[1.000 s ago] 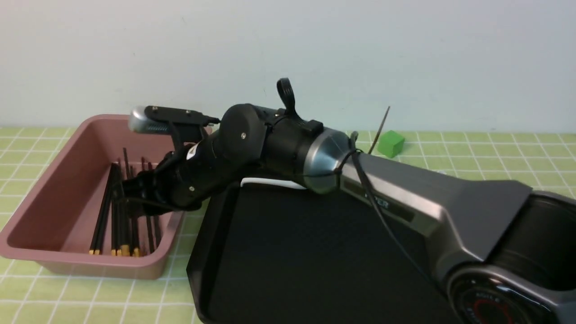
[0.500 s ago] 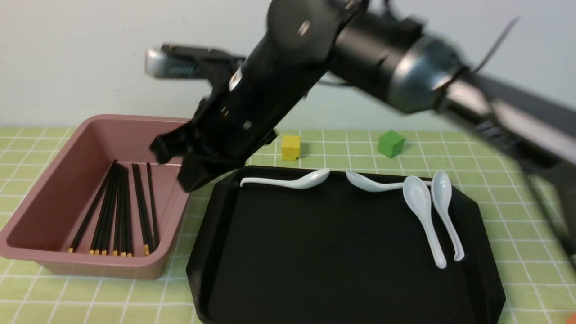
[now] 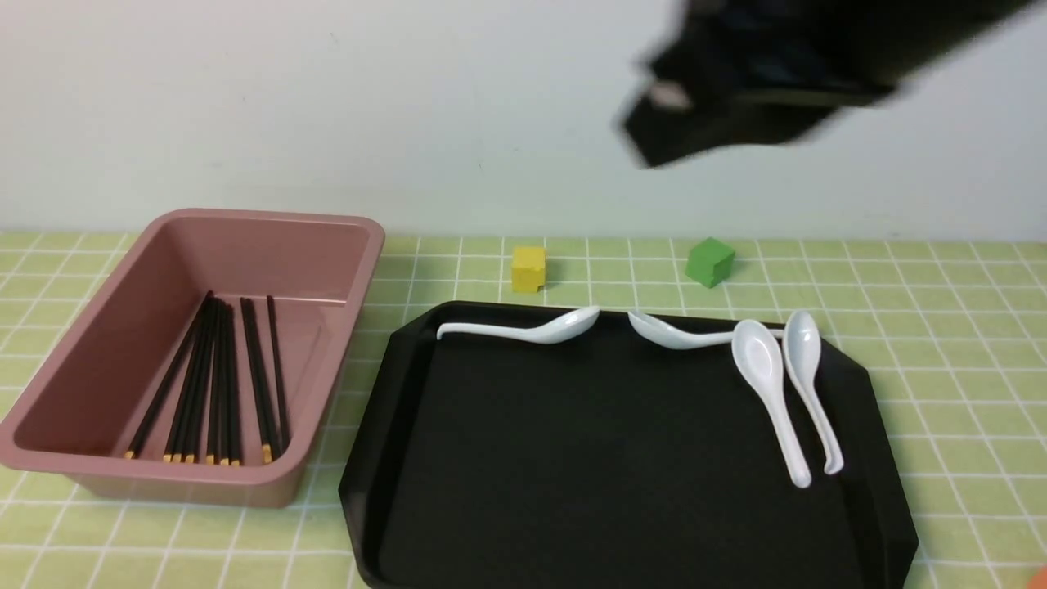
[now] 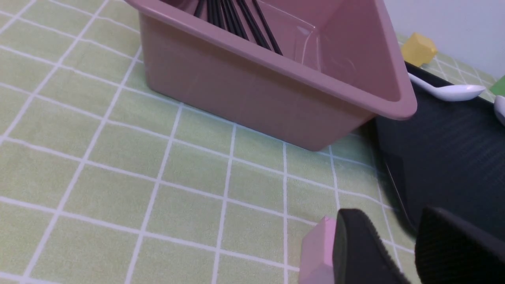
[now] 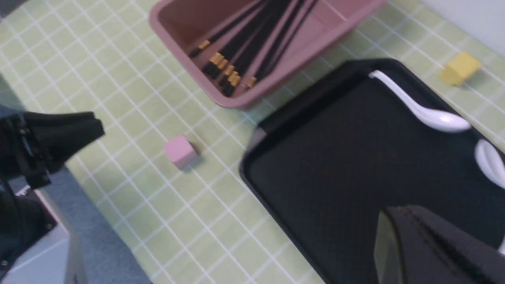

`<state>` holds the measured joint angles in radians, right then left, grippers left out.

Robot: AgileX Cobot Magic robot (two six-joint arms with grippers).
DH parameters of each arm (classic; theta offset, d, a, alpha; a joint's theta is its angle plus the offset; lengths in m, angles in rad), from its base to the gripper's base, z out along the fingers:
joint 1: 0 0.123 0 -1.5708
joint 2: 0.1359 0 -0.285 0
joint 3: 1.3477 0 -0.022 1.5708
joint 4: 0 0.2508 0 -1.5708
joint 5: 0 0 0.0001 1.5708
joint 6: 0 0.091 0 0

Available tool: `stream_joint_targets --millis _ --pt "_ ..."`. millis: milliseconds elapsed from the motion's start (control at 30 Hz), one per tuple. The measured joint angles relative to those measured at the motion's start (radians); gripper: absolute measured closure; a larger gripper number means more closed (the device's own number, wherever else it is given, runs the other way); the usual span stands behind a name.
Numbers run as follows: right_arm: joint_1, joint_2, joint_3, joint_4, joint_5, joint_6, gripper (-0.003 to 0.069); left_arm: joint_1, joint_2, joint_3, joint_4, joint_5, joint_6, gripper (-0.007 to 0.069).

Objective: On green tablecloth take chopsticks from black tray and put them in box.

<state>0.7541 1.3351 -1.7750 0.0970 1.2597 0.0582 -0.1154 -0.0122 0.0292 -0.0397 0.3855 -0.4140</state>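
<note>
Several black chopsticks (image 3: 217, 376) with gold ends lie in the pink box (image 3: 98, 327) at the left of the green tablecloth (image 3: 941, 278). The black tray (image 3: 613, 458) holds only white spoons; no chopsticks show on it. My right gripper (image 3: 679, 131) is a dark blur high above the tray's far side. In the right wrist view the right gripper (image 5: 398, 217) is shut and empty over the tray (image 5: 335, 157). My left gripper (image 4: 394, 225) is open and empty, low over the cloth by the box's near corner (image 4: 355, 114), and is out of the front view.
Several white spoons (image 3: 769, 384) lie along the tray's far and right sides. A yellow cube (image 3: 528, 268) and a green cube (image 3: 709, 261) stand behind the tray. A small pink cube (image 4: 315, 252) sits on the cloth near my left gripper.
My right arm has lifted out of the box and swung up and to the right, leaving chopsticks in the box. The tray and spoons have come into view.
</note>
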Motion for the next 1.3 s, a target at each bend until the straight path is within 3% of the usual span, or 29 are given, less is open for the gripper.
stream_joint_targets --millis 167,300,467,600,1300 --pt "0.000 -0.248 0.290 -0.133 -0.030 0.096 0.0659 0.000 0.000 0.000 0.000 0.000 0.000 0.0386" --pt "0.000 -0.554 0.669 -0.228 -0.280 0.171 0.0657 0.000 0.000 0.000 0.000 0.000 0.000 0.0386" --pt "0.000 -0.901 1.120 -0.287 -0.753 0.297 0.0657 0.000 0.000 0.000 0.000 0.000 0.000 0.0386" --pt "0.000 -1.028 1.338 -0.329 -0.952 0.334 0.0656 0.000 0.000 0.000 0.000 0.000 0.000 0.0386" --pt "0.000 -1.044 1.398 -0.347 -1.012 0.343 0.0636 0.000 0.000 0.000 0.000 0.000 0.000 0.0386"
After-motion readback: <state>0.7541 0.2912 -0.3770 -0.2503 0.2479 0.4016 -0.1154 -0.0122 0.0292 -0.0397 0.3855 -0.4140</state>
